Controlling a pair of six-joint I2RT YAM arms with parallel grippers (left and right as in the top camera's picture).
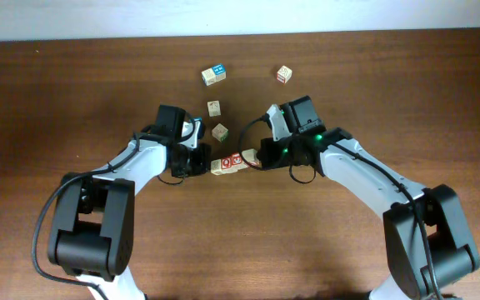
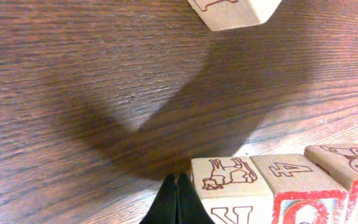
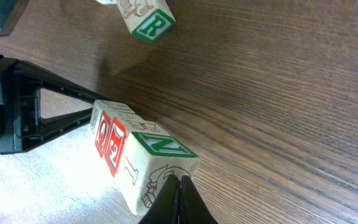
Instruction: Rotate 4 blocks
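TWO ARMS, ONE ROW: A row of four blocks (image 1: 228, 162) lies at mid-counter (image 1: 73, 92), with the left fingers (image 1: 202, 163) at one end and the right fingers (image 1: 255, 157) at the other. Both pairs are pressed fully closed and grip nothing, each narrowed to a blunt wedge.

The row's long axis runs from arm to arm, tipped slightly so that its right end sits farther from the robot. Any turn of the line looks to hinge on this. A wedge stands at each end, and neither arm is clearly the nearer.

From the left wrist, the left fingers (image 2: 176, 196) meet the near lower corner of the animal-print block (image 2: 229, 177), with a block marked "4" (image 2: 291, 174) next in line. The far end of the row is cut off at the frame's right edge.

From the right wrist, the right fingers (image 3: 180, 193) touch, or all but touch, the end face of the green "N" block (image 3: 160, 155). Whether they truly make contact is hard to judge. Two red-lettered faces (image 3: 109, 140) show beyond it.

Five loose blocks lie beyond the row, apart from it: a blue-faced block (image 1: 214, 76) and one beside it, a red-marked block (image 1: 283, 74) and two pale blocks (image 1: 213, 107) closer in. A green "R" block (image 3: 149, 22) is clipped by the top of the right wrist view, and which of the loose blocks it is cannot be told.
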